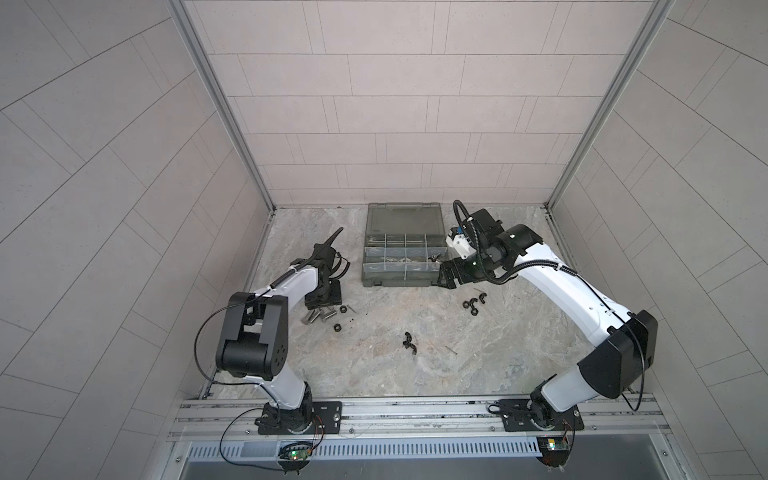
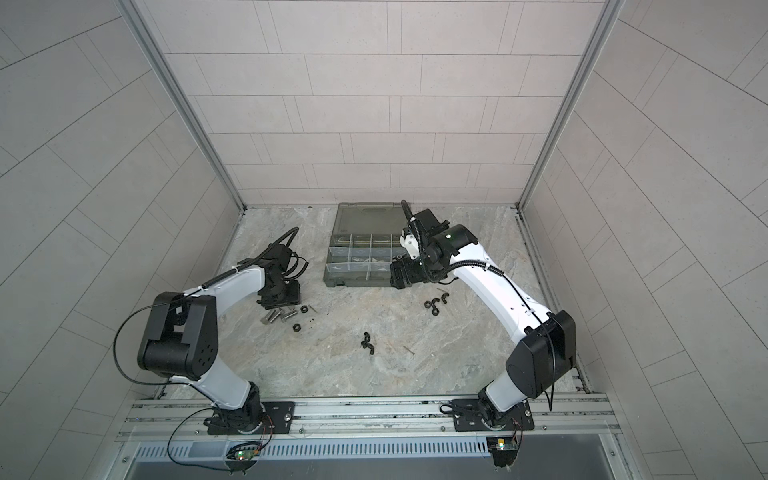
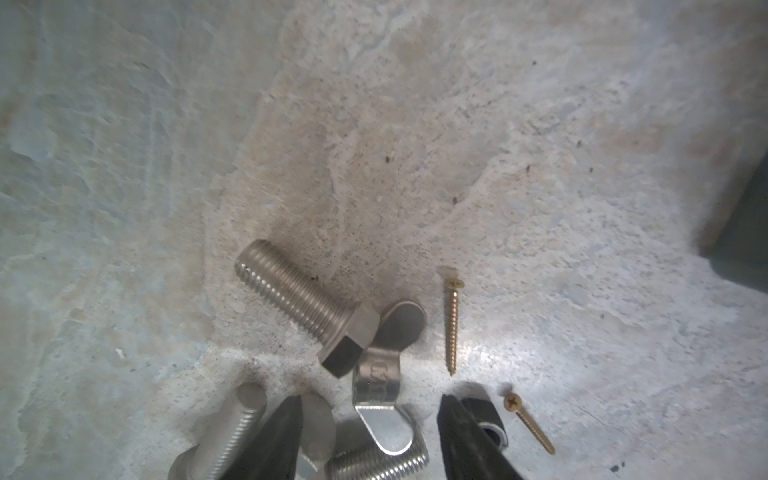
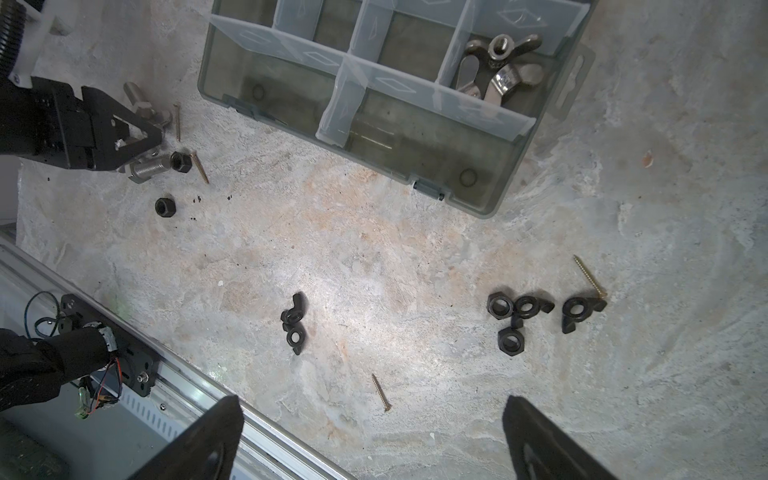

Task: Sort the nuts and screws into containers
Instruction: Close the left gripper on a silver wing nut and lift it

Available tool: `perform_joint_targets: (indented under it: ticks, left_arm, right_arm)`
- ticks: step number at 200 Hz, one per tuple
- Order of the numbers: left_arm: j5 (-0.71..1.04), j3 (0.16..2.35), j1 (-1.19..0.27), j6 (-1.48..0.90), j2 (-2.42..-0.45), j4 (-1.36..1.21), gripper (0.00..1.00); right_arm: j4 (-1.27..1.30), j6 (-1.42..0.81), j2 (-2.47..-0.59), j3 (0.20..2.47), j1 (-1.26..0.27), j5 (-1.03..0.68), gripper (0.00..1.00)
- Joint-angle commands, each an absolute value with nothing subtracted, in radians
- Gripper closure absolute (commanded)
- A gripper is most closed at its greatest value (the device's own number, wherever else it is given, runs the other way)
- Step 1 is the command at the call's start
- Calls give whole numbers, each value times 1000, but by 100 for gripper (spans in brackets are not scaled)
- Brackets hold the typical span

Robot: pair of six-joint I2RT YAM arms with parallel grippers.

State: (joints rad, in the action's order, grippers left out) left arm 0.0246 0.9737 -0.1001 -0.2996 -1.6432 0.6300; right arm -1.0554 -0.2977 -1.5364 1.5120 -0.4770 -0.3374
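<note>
In both top views the open organizer case (image 1: 397, 284) lies at the middle of the frame near the back wall, lid open behind it, on the marbled tabletop (image 1: 415, 374). Left of centre, the left gripper (image 1: 322, 298) points down into a small heap of silver hex bolts (image 1: 311, 321). The left wrist view shows its jaws parted, straddling a silver wing nut (image 3: 376, 374) with a gap on either side and gripping nothing. That wing nut lies against the head of one bolt (image 3: 299, 299). A brass wood screw (image 3: 452, 324) lies just beside it, and a second screw (image 3: 530, 424) and a black hex nut (image 3: 484, 415) sit close to one finger. The right gripper (image 1: 444, 277) hangs at the case's lower right corner, its jaws spread wide and empty in the right wrist view. Below it in the frame sits a cluster of black nuts (image 1: 467, 304). Two black wing nuts (image 1: 408, 340) lie touching at lower centre, with a thin screw (image 1: 451, 350) near them to the right. Several silver wing nuts (image 4: 503, 62) lie in one compartment at the case's right-hand end.
</note>
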Motion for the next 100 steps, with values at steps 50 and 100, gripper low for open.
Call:
perform_joint_targets:
  ticks: [50, 100]
  left_arm:
    - [32, 1000, -90, -309, -1702, 632, 50]
    - [31, 1032, -89, -304, -1726, 638, 53]
  right_arm:
    - [-1043, -285, -1486, 1508, -474, -369, 1]
    - [-1032, -287, -1486, 1496, -472, -377, 1]
